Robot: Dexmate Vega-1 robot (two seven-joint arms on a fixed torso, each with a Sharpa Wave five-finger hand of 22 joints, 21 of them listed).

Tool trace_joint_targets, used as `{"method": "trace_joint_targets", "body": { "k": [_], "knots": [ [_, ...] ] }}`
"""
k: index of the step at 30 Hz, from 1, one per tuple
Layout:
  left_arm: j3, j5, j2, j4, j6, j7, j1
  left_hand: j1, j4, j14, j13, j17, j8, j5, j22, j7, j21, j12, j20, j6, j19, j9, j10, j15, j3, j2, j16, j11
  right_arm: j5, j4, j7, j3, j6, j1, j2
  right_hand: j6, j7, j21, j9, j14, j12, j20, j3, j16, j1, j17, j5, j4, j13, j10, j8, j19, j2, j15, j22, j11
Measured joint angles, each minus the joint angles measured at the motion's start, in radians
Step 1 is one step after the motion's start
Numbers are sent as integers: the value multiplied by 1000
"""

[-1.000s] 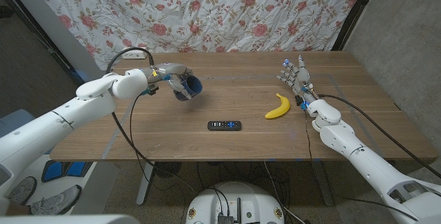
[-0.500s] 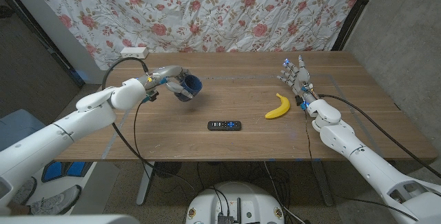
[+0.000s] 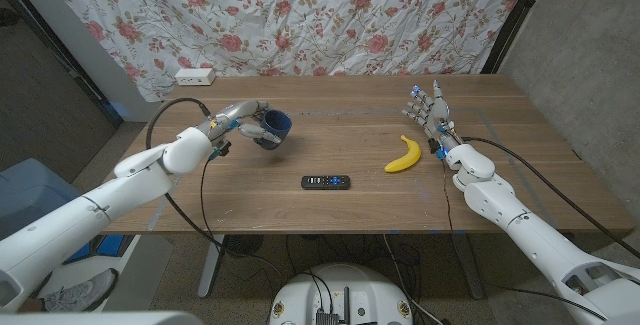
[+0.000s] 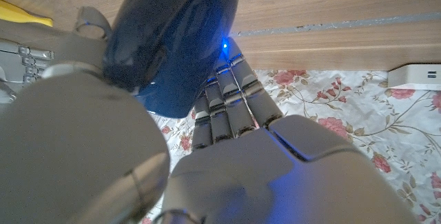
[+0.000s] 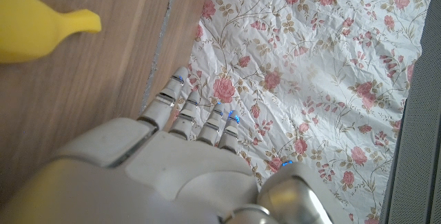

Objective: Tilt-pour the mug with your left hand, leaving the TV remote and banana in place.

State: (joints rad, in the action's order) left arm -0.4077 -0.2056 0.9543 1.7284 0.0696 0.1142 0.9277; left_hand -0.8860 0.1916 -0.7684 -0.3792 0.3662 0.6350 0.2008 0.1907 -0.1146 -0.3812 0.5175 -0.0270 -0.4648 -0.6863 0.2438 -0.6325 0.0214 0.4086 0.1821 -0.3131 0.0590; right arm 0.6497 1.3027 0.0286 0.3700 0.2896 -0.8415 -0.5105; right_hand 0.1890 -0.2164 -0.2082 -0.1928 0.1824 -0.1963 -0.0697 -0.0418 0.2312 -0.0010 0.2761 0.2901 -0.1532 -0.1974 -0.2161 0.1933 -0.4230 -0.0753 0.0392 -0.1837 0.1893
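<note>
One blue mug (image 3: 275, 127) is gripped by the left hand (image 3: 247, 123) above the far-left worktop (image 3: 340, 200), tilted with its mouth facing right. One TV remote (image 3: 326, 181) lies near the middle and one banana (image 3: 403, 154) to its right. The right hand (image 3: 428, 113) stands released, fingers apart, beside the banana. The left wrist view shows the mug's dark side against the fingers (image 4: 227, 103); no writing is legible

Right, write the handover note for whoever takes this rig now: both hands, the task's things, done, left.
Left hand: grips the blue mug, held above the table and tilted, mouth facing sideways.
Right hand: open, holding nothing, beside the banana.
TV remote: on the table, front of centre; banana to its right, neither touched.
Done: mug picked up and tipped.
Left: finish turning the mug back upright.
</note>
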Motion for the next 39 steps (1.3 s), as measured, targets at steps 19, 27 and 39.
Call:
{"method": "trace_joint_targets", "body": {
  "k": [19, 27, 39],
  "knots": [
    [24, 131, -98, -71, 59, 150, 80, 0, 0, 5, 0, 0, 0, 4, 0, 0, 4, -4, 4, 0, 25, -9, 0, 6, 0, 0, 14, 0, 0, 0, 0, 0, 0, 0, 0, 0, 0, 0, 0, 0, 0, 0, 0, 0, 0, 0, 0, 0, 0, 0, 0, 0, 0, 0, 0, 0],
    [30, 191, -146, -105, 92, 198, 107, 0, 0, 6, 0, -1, 0, 4, 0, 0, 8, -7, 5, 0, 35, -14, 0, 13, 0, 0, 19, 0, 0, 1, 0, 0, -1, -1, -1, 0, 0, 0, 0, 0, 0, 0, 0, 0, 0, 0, 0, 0, 0, 0, 0, 0, 0, 0, 0, 0],
    [33, 259, -192, -132, 115, 226, 127, 0, -1, 17, 0, -2, 0, 3, 0, 0, 20, -16, 9, 0, 66, -16, 11, 30, -1, 0, 34, -11, 0, 2, -1, 0, -1, -1, -1, 0, 0, 0, 0, 0, 0, 0, 0, 0, 0, 0, 0, 0, 0, 0, 0, 0, 0, 0, 0, 0]
  ]
}}
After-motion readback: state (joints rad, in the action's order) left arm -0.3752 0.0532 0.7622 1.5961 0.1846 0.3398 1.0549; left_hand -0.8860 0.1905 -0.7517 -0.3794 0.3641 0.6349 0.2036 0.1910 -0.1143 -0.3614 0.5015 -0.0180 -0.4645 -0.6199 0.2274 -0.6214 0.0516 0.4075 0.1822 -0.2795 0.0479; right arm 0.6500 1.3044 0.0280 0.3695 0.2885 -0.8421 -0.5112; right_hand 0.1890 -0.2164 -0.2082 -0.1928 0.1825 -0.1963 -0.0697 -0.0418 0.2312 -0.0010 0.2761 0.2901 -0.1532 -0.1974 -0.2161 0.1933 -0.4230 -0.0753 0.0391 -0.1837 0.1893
